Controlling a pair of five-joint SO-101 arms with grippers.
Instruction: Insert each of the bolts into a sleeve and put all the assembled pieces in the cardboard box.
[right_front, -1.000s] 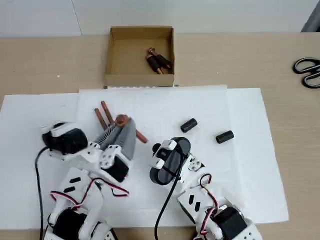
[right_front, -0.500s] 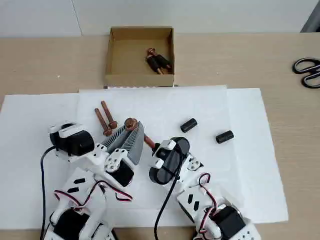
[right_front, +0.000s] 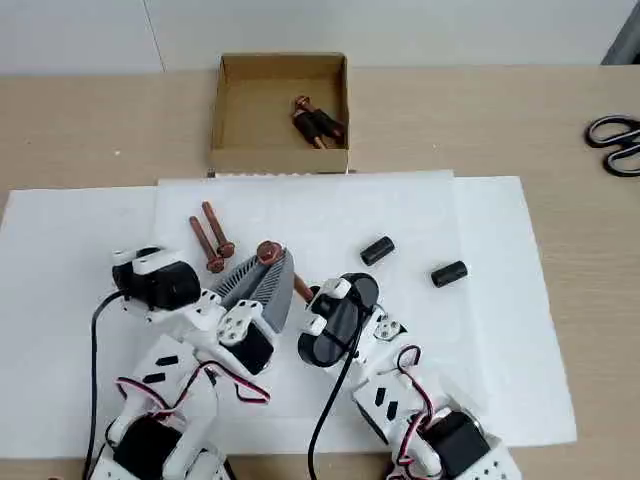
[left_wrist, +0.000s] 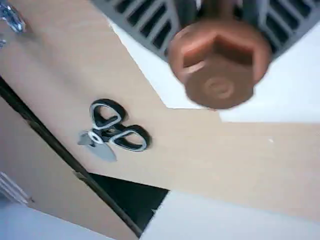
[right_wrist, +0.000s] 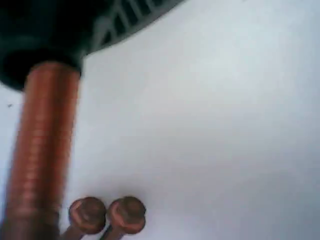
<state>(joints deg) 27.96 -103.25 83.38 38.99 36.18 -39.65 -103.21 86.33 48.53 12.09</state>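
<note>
As far as visible, the left tool (right_front: 265, 263) clamps a bolt (left_wrist: 218, 65)

Left gripper (right_front: 262, 268) plus its bolt (right_front: 268, 251) shifted toward the right edge of the paper sheet (right_front: 480, 350) and slightly toward its near edge. The shank tip now sits just beside the right gripper (right_front: 330, 300). The two loose bolts (right_front: 214, 240) are now uncovered (heads were partly hidden before).

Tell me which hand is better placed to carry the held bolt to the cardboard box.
Left. The left hand grips the bolt near its head, and the cardboard box lies ahead of that arm.
</note>
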